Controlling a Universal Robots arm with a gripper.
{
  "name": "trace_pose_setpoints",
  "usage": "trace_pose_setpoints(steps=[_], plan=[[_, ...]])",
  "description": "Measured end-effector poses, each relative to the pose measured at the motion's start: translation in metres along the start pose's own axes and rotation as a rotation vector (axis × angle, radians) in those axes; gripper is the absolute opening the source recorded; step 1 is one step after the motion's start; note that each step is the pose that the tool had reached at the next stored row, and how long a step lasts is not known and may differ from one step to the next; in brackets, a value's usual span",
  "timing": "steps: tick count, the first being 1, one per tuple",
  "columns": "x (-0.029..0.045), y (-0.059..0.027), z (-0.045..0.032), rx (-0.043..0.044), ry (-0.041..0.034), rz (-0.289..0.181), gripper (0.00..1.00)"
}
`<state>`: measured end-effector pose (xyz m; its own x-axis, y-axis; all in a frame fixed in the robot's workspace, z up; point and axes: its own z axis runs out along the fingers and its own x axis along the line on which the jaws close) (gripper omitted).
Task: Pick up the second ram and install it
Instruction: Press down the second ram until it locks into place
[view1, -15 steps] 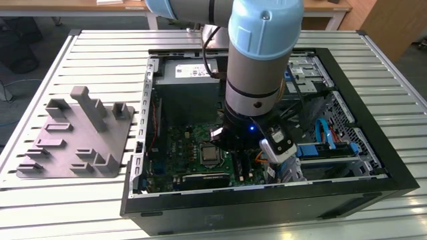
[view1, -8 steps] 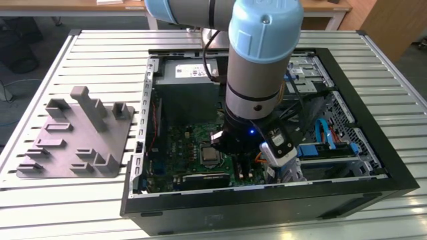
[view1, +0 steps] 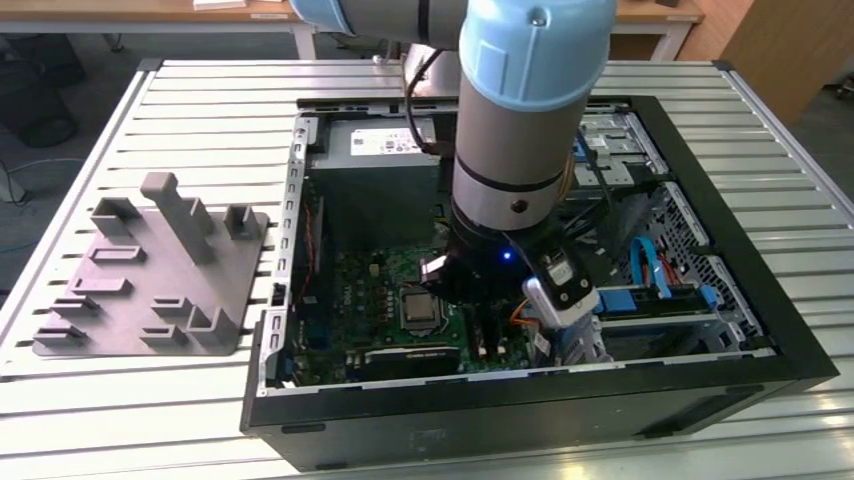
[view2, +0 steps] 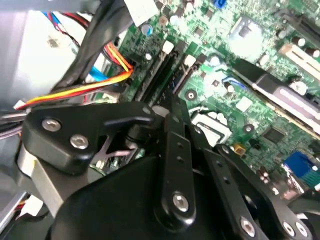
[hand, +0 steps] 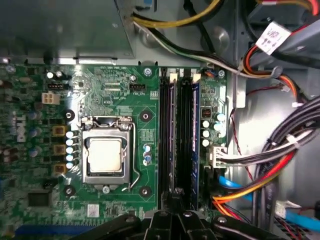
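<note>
In the first wrist view the black memory slots (hand: 184, 140) run side by side on the green motherboard (hand: 115, 100). A thin bluish-purple edge (hand: 172, 140) lies along one slot; it looks like the second ram seated on edge, though I cannot be sure. Another blue edge (hand: 196, 140) follows the outer slot. My gripper (hand: 176, 196) hangs shut just over the near end of the slots, and I see nothing between its fingers. In the second wrist view the gripper (view2: 167, 112) has its black fingers together above the slots (view2: 162, 75). The arm (view1: 514, 150) reaches down into the case.
The open computer case (view1: 534, 400) walls me in. A processor socket (hand: 106, 157) sits beside the slots. Bundled cables (hand: 280, 150) and orange-yellow wires (view2: 85, 90) crowd the other side. A grey block with upright posts (view1: 147, 270) lies on the slatted table at the exterior view's left.
</note>
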<state>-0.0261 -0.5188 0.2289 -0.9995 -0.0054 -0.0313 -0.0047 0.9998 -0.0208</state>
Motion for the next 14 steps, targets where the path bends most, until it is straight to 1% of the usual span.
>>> trace_pose_setpoints(steps=[1, 3, 8, 11, 13, 14], plan=[[0.0, 0.001, 0.0, -0.0002, -0.0001, 0.0, 0.1], [-0.0002, 0.0072, -0.0003, 0.0002, 0.0001, 0.0, 0.1], [-0.0003, 0.0295, 0.0008, 0.0001, 0.0002, 0.0, 0.1], [-0.0004, 0.0409, 0.0015, 0.0003, 0.0003, 0.0, 0.1], [-0.0005, 0.0432, 0.0003, 0.0018, 0.0001, 0.0, 0.1], [-0.0006, 0.0433, -0.0029, 0.0018, -0.0003, 0.0, 0.1]])
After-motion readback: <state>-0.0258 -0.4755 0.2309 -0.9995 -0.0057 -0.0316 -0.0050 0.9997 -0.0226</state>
